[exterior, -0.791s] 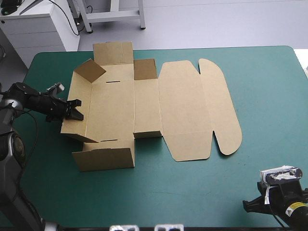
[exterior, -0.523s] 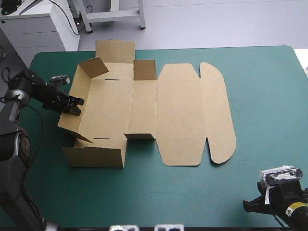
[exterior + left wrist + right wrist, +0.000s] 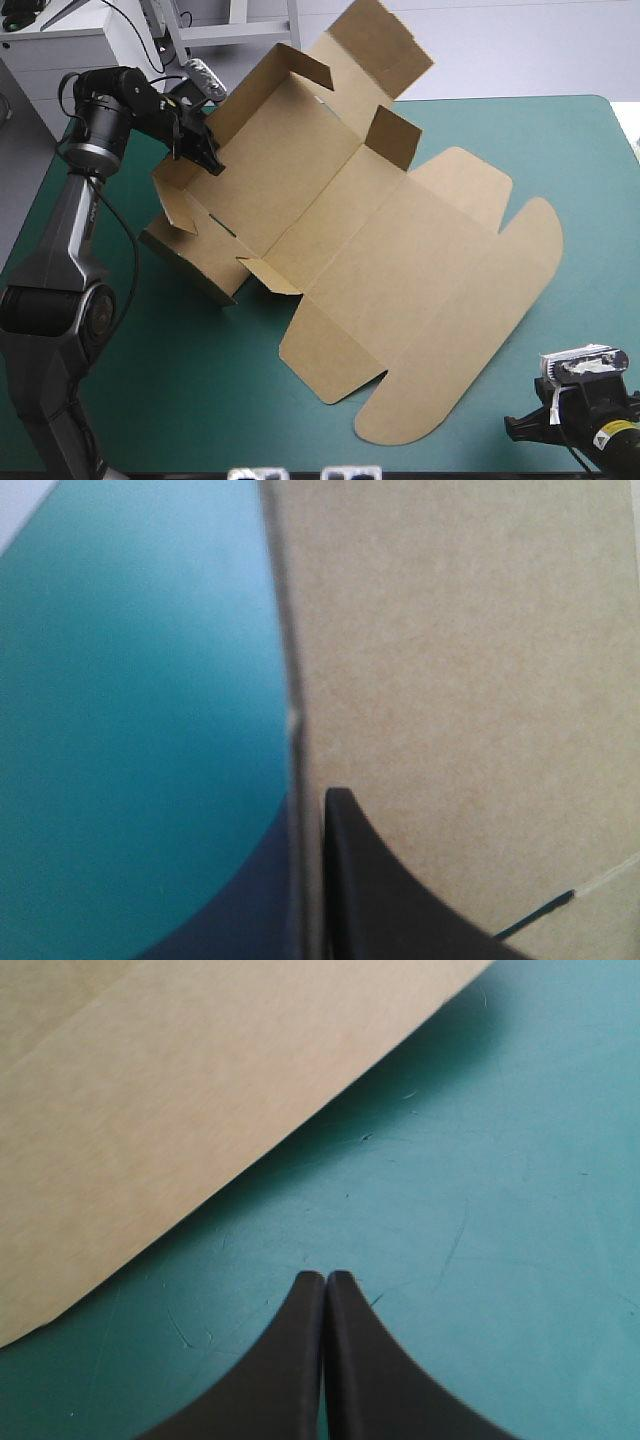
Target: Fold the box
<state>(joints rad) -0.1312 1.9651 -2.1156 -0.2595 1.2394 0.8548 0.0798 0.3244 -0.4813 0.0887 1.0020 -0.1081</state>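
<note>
One surface (image 3: 560, 150) with a teal-green cover, carrying one brown box (image 3: 330, 230) and flanked by two arms. The box is an unfolded sheet of board, turned slantwise on the surface. Its broad lid end with rounded flaps lies flat toward the near right. Its tray end, at the far left, is tilted up off the cover, walls partly raised, and its highest flap reaches past the far edge. A lower corner of the tray end rests on the cover near the left edge.

The left end effector (image 3: 203, 152) is clamped on the rim of the raised wall. In its wrist view the edge of the board (image 3: 450, 630) runs straight into the grip beside one black finger (image 3: 400, 900).

The right end effector (image 3: 325, 1282) is clenched on nothing and sits low over bare cover (image 3: 480, 1160) at the near right corner. The box edge (image 3: 150, 1110) lies just ahead of it, apart from it.
</note>
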